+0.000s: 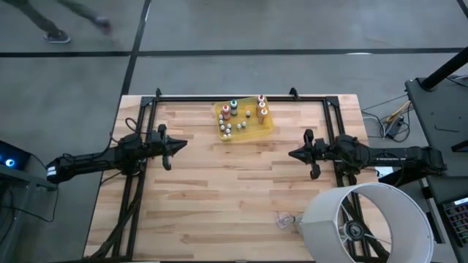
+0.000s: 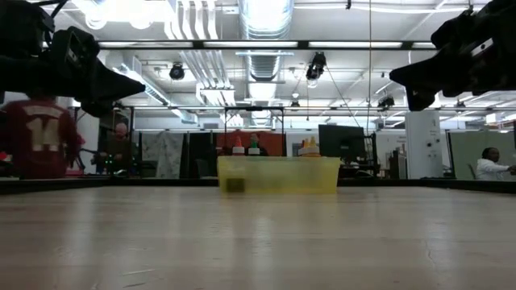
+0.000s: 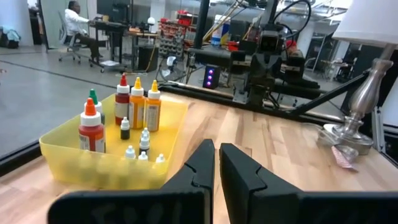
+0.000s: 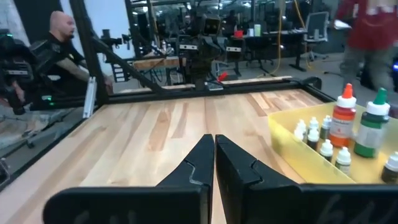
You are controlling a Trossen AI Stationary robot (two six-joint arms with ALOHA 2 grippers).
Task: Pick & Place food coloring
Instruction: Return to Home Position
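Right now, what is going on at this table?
Nothing is being handled. The food coloring bottles stand in the yellow tray at the table's far edge. The left gripper and the right gripper hang shut and empty above the wood, one on each side. A lamp and a plastic scrap sit near the right arm.

Food coloring bottles (image 3: pixel 137 106), tall and tiny, variously capped, stood upright together inside the yellow bin (image 3: pixel 93 168).

A robotics lab in an open industrial hall: exposed ducts (image 2: pixel 266 48) fill the top of the low view, concrete floor (image 1: pixel 256 29) surrounds the surface (image 1: pixel 219 190), and a person (image 3: pixel 78 22) sits at a desk (image 3: pixel 111 26) in the left wrist view's upper left.
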